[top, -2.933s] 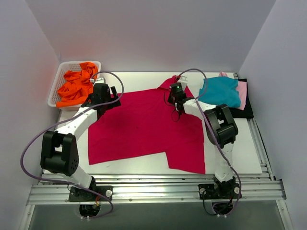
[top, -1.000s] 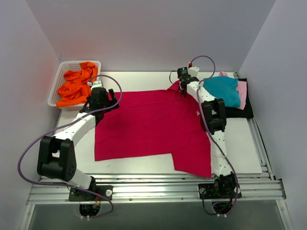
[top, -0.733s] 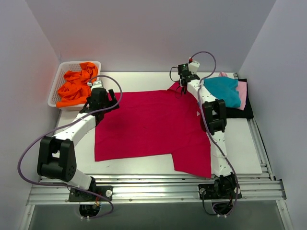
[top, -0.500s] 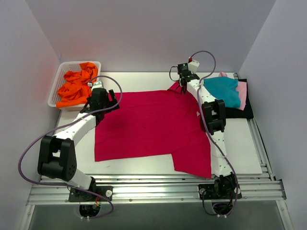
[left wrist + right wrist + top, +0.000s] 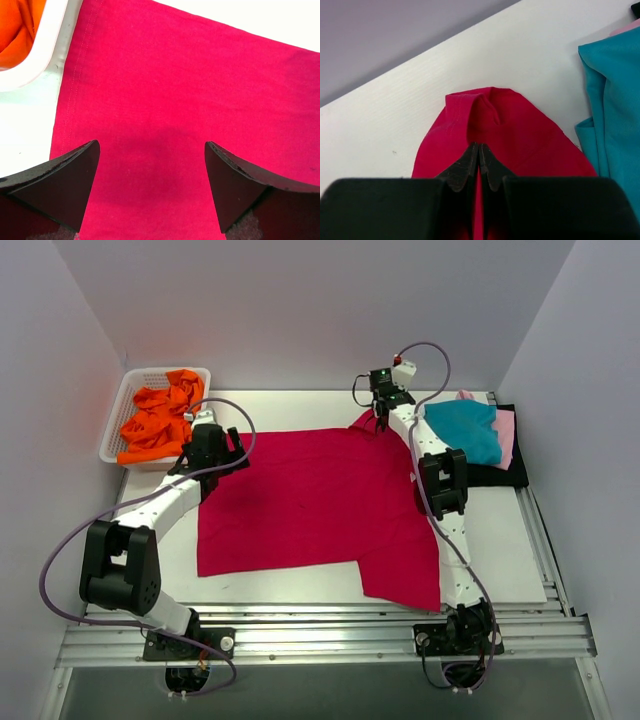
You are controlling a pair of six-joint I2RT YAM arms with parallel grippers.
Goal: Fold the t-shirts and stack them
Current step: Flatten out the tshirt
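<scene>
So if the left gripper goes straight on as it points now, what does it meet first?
The red t-shirt: the open left gripper points down at its flat cloth, near the hem. Height above it is unclear.

One crimson t-shirt, one orange t-shirt, one teal t-shirt, one pink t-shirt and one black t-shirt were present, plus one basket.

The white table carries a red shirt spread flat across its middle, its right part reaching closest to the near edge. A white basket sits at the far left corner, just beside the shirt. At the far right lies a black shirt, the bottom of a stack, with a pink shirt and a teal shirt on it.
</scene>
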